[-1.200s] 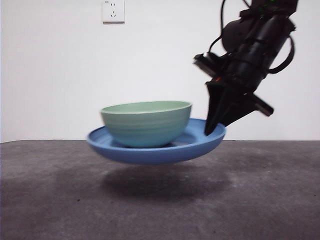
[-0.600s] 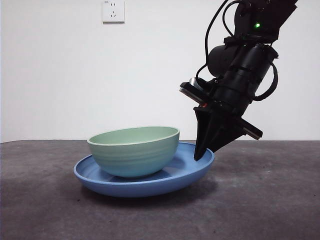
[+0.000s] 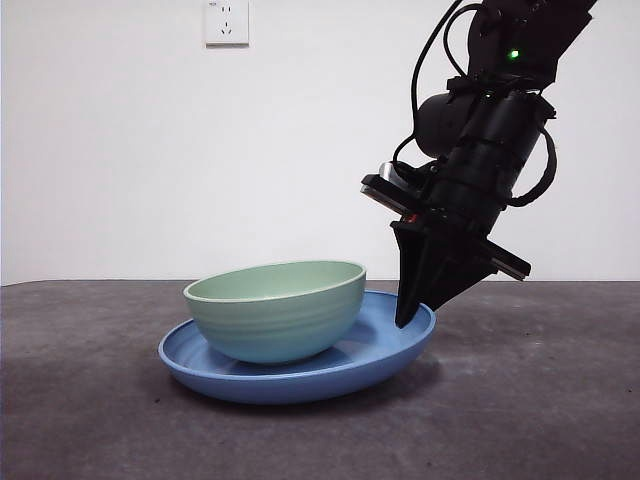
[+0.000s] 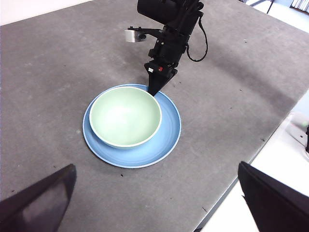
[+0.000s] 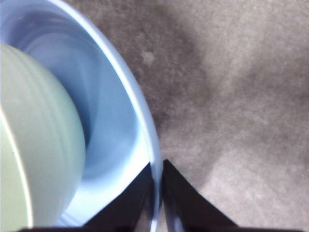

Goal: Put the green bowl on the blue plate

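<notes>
Front view: the green bowl [image 3: 276, 310] sits in the blue plate [image 3: 390, 345], so placement looks done; the right end effector [image 3: 410, 310] pinches the plate's rim, plate apparently tilted.

Left wrist view: the left end effector [image 4: 154, 193] waits wide, far above the desk [image 4: 58, 67].

Right wrist view: jaws clamp the rim; release remains.

A pale green bowl [image 3: 277, 322] sits inside a wide blue plate [image 3: 385, 350] on the grey tabletop [image 3: 540, 400], as a black claw [image 3: 412, 308] reaches down from the upper right and pinches the plate's right rim.
</notes>
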You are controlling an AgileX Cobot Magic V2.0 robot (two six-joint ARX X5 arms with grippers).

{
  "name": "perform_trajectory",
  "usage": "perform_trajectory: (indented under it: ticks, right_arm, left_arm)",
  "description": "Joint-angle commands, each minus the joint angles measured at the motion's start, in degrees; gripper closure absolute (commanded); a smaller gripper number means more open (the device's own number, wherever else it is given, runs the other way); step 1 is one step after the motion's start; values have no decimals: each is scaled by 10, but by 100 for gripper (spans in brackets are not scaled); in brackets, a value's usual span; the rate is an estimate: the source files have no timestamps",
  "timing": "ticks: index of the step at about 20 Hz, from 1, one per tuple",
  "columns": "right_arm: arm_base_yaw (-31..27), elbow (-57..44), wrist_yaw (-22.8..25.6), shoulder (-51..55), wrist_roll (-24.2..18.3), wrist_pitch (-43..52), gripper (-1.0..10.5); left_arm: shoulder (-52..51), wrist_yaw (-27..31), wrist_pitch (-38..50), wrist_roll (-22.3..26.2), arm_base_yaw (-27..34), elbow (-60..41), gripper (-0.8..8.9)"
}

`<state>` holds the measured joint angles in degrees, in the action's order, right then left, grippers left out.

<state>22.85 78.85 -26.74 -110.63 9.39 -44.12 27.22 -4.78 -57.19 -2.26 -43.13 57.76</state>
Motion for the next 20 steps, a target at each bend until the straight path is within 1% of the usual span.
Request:
perform_trajectory:
  ticks: [1, 4, 5, 7, 9, 11, 14, 15, 17, 18, 20]
  right_arm:
    - [3, 11, -3, -13, 7, 4, 871]
    - [3, 12, -3, -13, 5, 4, 758]
    - [0, 15, -1, -12, 3, 1, 735]
    - [-15, 22, 3, -2, 2, -3, 729]
    - [-35, 28, 2, 22, 0, -12, 680]
    - [-54, 28, 2, 62, -11, -28, 612]
    - [-75, 28, 5, 146, -51, -80, 527]
    - [-78, 28, 16, 175, -59, -97, 504]
    - [-77, 28, 63, 244, -68, -124, 490]
    - [-75, 28, 78, 283, -69, -136, 469]
    - [-69, 27, 78, 353, -69, -157, 418]
  left_arm:
    - [1, -2, 6, 0, -3, 6, 176]
    - [1, -2, 6, 0, -3, 6, 175]
    - [1, -2, 6, 0, -3, 6, 176]
    - [1, -2, 6, 0, -3, 6, 175]
    - [1, -2, 6, 0, -3, 6, 175]
    - [1, -2, 6, 0, -3, 6, 176]
    - [1, -2, 7, 0, -3, 6, 175]
    - [1, -2, 7, 0, -3, 6, 175]
    - [1, -2, 7, 0, -3, 6, 176]
    - [1, -2, 7, 0, -3, 6, 175]
    - [1, -2, 6, 0, -3, 6, 176]
